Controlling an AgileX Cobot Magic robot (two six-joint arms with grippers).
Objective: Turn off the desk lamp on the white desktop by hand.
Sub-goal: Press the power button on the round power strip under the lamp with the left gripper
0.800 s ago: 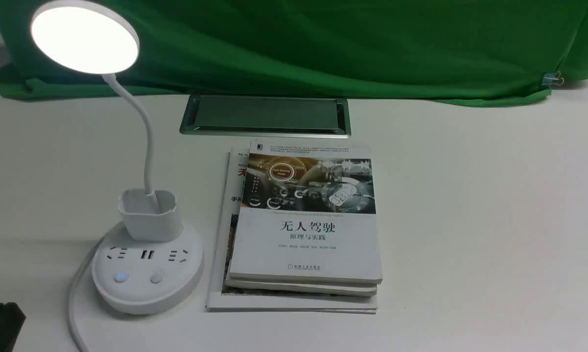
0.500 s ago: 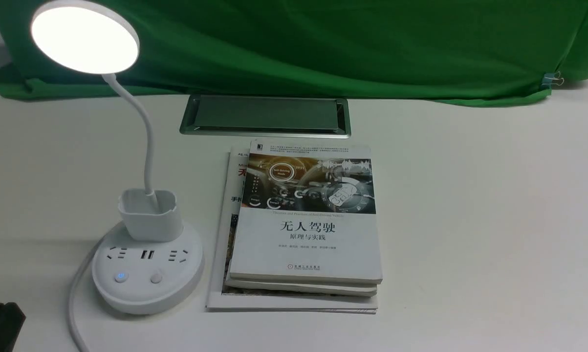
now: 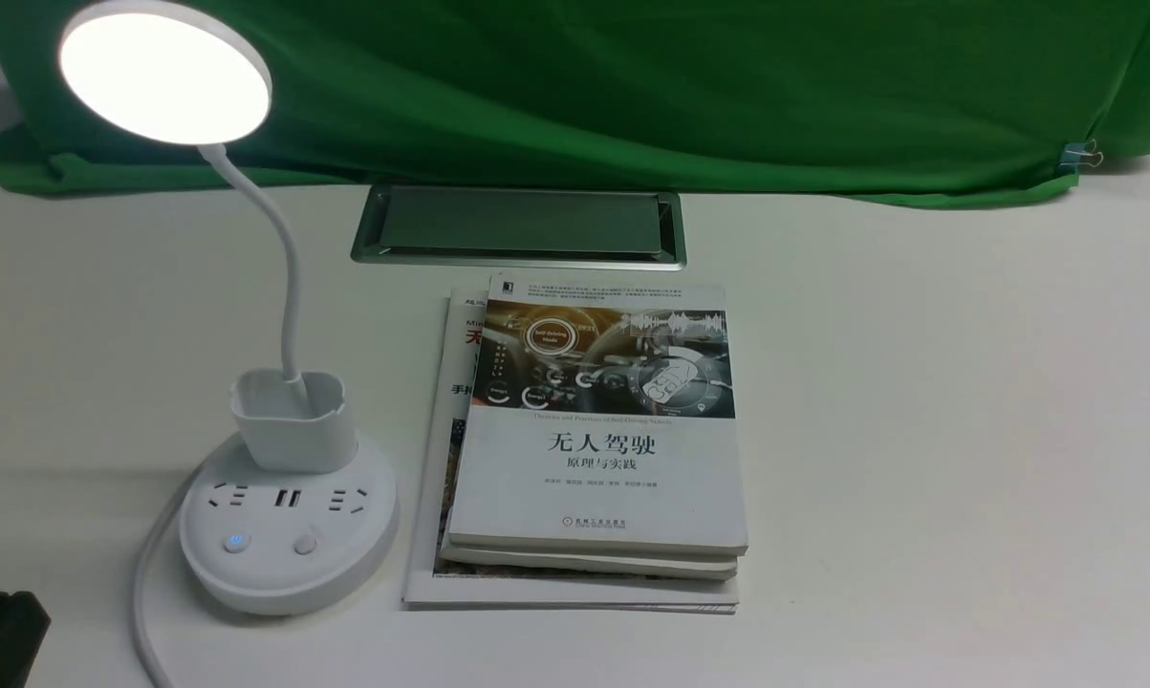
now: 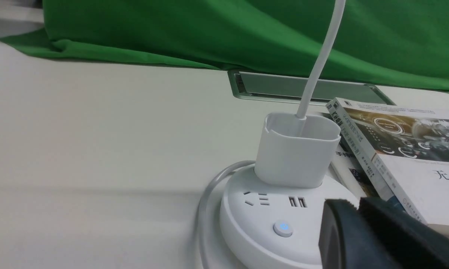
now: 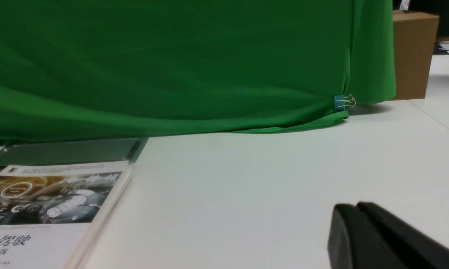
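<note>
— What could go wrong?
— My left hand [image 4: 358, 211], fingers pressed together, waits near-left, close to the lamp [image 3: 292, 430]. Its buttons [image 3: 237, 543] sit close together: I might press the wrong one, or shove the base into the books [image 3: 594, 459].
— How does it stand?
— Upright, near-left on the desktop [image 3: 919, 430]. The neck leans left and the lit disc faces me.

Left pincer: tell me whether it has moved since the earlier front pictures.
No. The left pincer stays the same way off from the lamp base.
</note>
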